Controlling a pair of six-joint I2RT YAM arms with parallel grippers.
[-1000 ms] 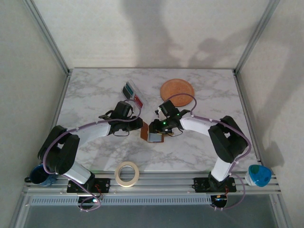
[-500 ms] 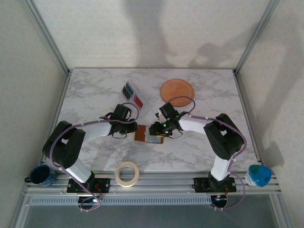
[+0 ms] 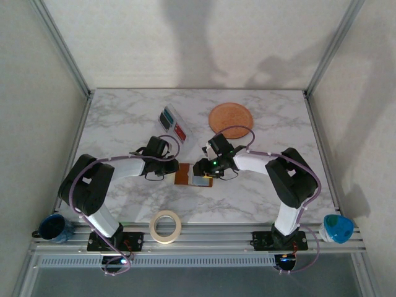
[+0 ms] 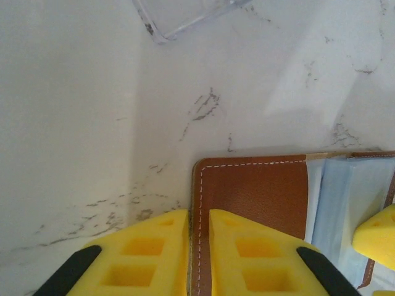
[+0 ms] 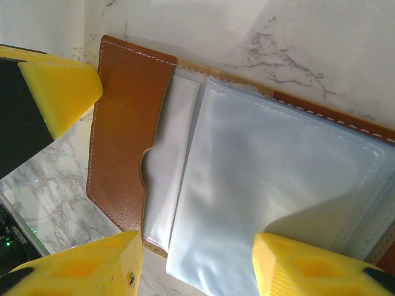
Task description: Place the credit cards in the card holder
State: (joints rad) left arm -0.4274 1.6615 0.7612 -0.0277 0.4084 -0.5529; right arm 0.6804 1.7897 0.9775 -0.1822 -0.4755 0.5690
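Wallet [image 4: 253,203] is cut off right and bottom in the left wrist view, near edge covered by the left gripper [image 4: 199,225]. Beyond the wallet, the sleeve [image 4: 185,15] is clipped to one corner. From above, wallet's middle is hidden by the right gripper [image 3: 201,172].

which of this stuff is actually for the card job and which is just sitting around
For the job:
- card holder, between the two grippers
- credit cards, in the clear sleeve

Just lying about:
- orange plate
- tape roll
- blue mug
- blue-and-white cup
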